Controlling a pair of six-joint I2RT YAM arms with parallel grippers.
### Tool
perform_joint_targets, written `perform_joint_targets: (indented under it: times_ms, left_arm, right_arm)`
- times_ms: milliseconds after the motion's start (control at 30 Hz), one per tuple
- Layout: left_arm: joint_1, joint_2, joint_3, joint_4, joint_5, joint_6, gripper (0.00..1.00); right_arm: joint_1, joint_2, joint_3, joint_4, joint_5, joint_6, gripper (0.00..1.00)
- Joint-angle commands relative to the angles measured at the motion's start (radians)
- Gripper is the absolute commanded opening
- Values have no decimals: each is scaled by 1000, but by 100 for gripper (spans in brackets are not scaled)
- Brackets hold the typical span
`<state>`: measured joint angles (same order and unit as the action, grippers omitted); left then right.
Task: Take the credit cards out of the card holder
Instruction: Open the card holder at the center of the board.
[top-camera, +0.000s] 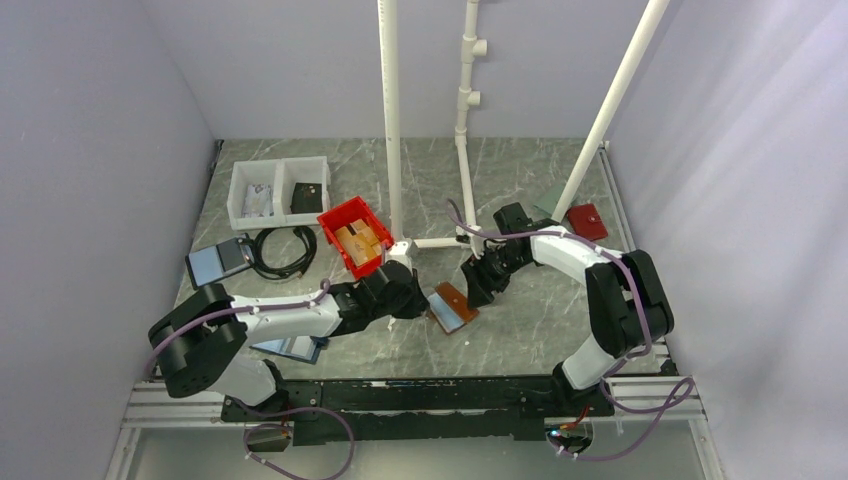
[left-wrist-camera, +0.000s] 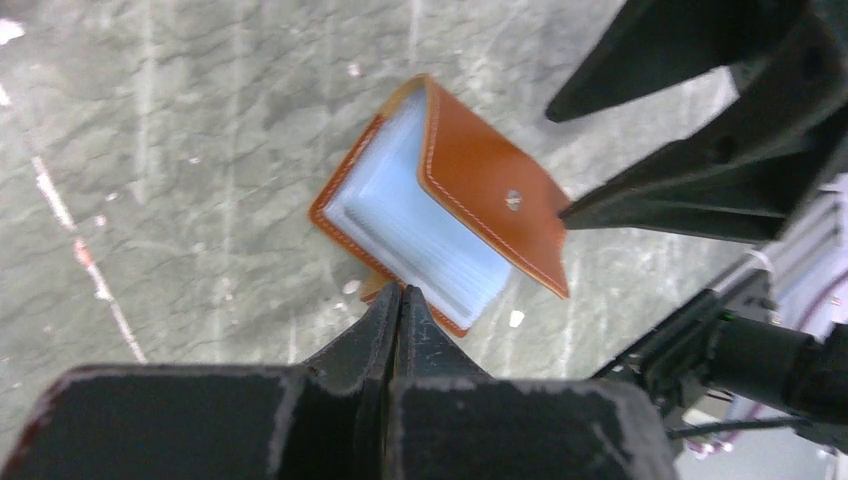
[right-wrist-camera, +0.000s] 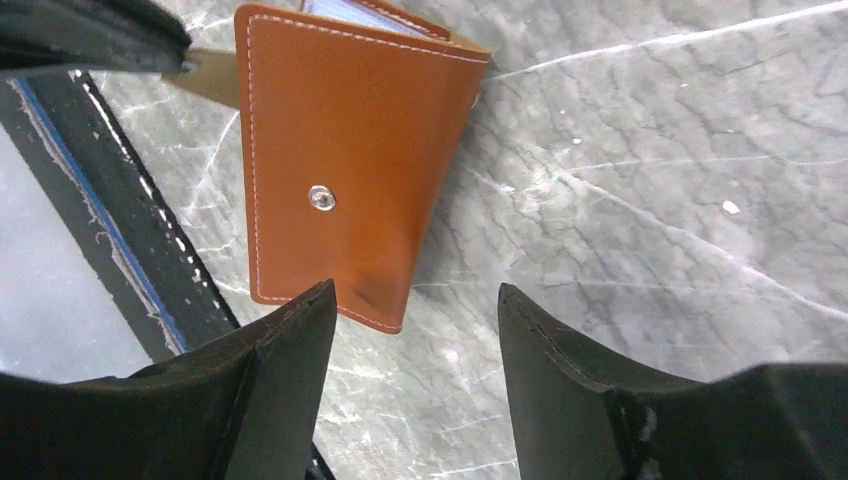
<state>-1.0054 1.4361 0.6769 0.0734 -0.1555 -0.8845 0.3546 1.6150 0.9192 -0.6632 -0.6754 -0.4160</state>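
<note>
The white-shelled, black-jointed left arm (top-camera: 285, 318) and its matching right arm (top-camera: 572, 250) each carry a thin purple cable (top-camera: 636, 310) looped along the links. Their matte black, wedge-shaped fingers (right-wrist-camera: 270, 400) show pale scuffs at the edges.

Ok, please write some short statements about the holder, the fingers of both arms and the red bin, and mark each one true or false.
1. The holder lies fully closed. False: its cover is partly lifted and pale sleeves show inside.
2. The right fingers are open. True.
3. The left fingers are shut at the holder's edge. True.
4. The red bin has nothing in it. False: brown things lie inside.
5. The holder's cover has a metal snap. True.
</note>
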Motion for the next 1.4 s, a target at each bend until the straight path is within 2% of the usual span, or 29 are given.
perform_joint_targets:
  times_ms: [0, 167, 333, 567, 667, 733, 800, 867, 933, 1033, 1133, 1167, 1367]
  left_arm:
    - [7, -65, -7, 172, 104, -12, 0]
    - [8, -80, -5, 201, 145, 5, 0]
    - [8, -83, -1, 217, 162, 9, 0]
    - [12, -74, 11, 235, 193, 15, 0]
    - [13, -75, 23, 244, 224, 24, 0]
    - [13, -77, 31, 237, 237, 33, 0]
    - [13, -82, 33, 224, 235, 38, 0]
    - [17, -92, 24, 215, 229, 38, 0]
    - [28, -111, 8, 213, 223, 31, 0]
    - [48, -151, -19, 217, 232, 17, 0]
    - [73, -180, -35, 213, 247, 11, 0]
    - [83, -187, -40, 214, 257, 8, 0]
    - [156, -187, -47, 265, 359, -13, 0]
  right_arm:
    - [4, -100, 6, 29, 50, -35, 65]
    - [4, -185, -8, 25, -13, -66, 73]
    - [5, -199, -8, 16, -80, -69, 76]
    - [36, -150, -11, 57, 38, -21, 76]
    - [53, -114, -10, 69, 95, -6, 73]
    - [65, -95, -5, 73, 122, 3, 65]
    - [72, -79, -3, 84, 158, 15, 49]
    - [73, -72, 1, 92, 192, 28, 25]
    - [72, -77, -4, 113, 261, 47, 7]
    - [65, -84, -23, 142, 375, 56, 0]
    - [61, -72, -28, 133, 395, 43, 2]
    - [61, -64, -25, 125, 381, 37, 6]
    - [57, -110, -8, 88, 259, 1, 47]
